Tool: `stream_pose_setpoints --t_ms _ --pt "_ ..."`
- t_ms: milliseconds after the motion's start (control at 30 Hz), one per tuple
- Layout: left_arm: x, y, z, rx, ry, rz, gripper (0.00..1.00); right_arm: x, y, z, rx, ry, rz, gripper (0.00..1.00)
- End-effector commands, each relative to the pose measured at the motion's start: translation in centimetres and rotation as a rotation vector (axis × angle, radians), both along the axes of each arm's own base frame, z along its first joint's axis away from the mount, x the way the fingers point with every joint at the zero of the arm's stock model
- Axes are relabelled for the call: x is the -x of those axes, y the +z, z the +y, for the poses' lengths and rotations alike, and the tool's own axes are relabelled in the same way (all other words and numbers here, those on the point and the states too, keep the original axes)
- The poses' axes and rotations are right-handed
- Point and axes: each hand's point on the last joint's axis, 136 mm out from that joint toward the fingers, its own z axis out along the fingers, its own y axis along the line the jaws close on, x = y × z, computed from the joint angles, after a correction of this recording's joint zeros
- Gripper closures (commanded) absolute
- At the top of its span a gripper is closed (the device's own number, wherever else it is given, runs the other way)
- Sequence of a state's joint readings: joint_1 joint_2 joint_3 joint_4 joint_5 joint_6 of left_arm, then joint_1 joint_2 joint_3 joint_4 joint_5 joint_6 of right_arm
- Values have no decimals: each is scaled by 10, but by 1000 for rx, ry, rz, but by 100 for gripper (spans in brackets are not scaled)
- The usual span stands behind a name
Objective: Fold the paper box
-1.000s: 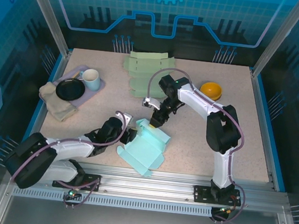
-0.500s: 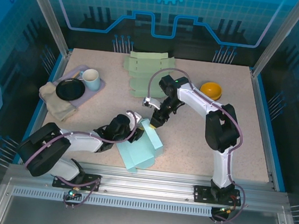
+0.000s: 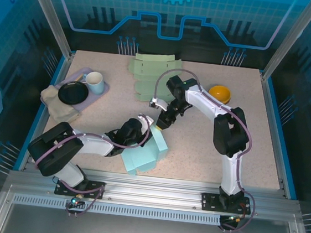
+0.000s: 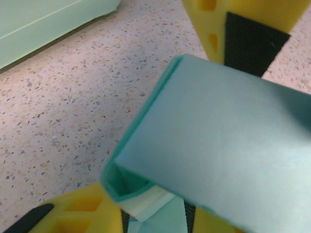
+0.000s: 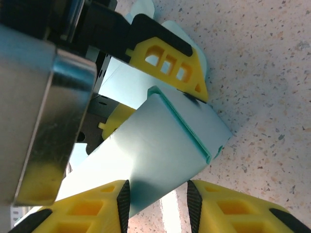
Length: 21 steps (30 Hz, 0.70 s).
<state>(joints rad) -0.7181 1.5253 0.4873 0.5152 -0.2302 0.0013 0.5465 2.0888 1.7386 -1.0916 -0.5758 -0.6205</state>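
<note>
Top external view had the paper box (image 3: 147, 155), pale teal and half folded, lying on the table (image 3: 213, 150) near its front edge, between the two arms. The left pincer (image 3: 146, 130) reached in from the left and was closing around the box's raised far wall. Its wrist view showed its two yellow fingers at the bottom edge, with the doubled paper between them.

The right pincer (image 3: 162, 121) came down from the far side onto the same end of the box, just beside the left one. Seen from its own wrist, a pale panel of the box ran down between its two fingers (image 5: 87, 213), which stood narrowly parted. The left pincer's upper finger lay across the fold close by, crowding that edge.

Well apart from the box lay a stack of flat green blanks (image 3: 149, 74) at the far edge and an orange bowl (image 3: 219, 93) to their right. At the left were a tray (image 3: 103, 91) bearing a black plate (image 3: 72, 92) and a mug (image 3: 94, 80), and a cloth (image 3: 56, 107) beside it.
</note>
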Motion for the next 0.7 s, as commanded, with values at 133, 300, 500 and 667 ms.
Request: stream_pose_setpoints --t_ms 133,300,500,667 --pt "4 42 -37 171 22 -64 71 -30 -23 -4 67 -43 -59 63" --pt "14 42 -34 197 54 -44 75 -35 -19 -5 62 -44 -77 63" --pt "11 35 -20 100 89 -75 75 -22 -23 1 59 -17 -52 63" --pt "3 27 -18 21 93 -99 77 -12 -30 5 66 -7 -28 63"
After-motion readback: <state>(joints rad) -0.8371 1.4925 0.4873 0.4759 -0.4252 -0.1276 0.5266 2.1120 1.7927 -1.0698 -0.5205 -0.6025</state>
